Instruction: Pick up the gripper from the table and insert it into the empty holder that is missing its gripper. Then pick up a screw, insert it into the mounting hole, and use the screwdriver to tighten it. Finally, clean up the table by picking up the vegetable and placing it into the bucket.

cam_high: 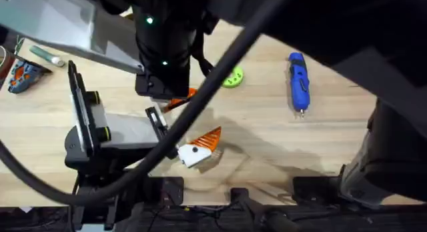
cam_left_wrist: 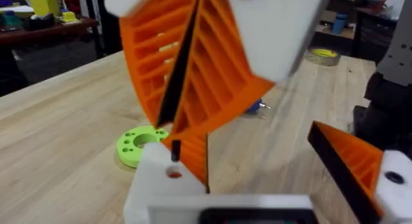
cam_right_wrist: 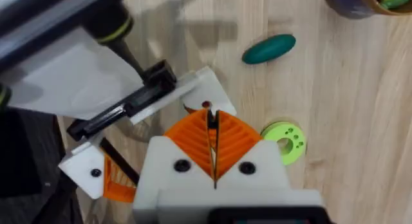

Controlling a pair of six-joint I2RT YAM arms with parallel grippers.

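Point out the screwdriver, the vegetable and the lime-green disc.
screwdriver [cam_high: 298, 81]: overhead view, middle of its blue body.
vegetable [cam_right_wrist: 269, 48]: right wrist view, centre of the dark green oblong.
lime-green disc [cam_right_wrist: 285, 142]: right wrist view, its flat top face beside the holes.

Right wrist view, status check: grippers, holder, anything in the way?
Right gripper shut, by the holder. Left gripper unclear. Vegetable on table, outside bucket. Lime disc close by.
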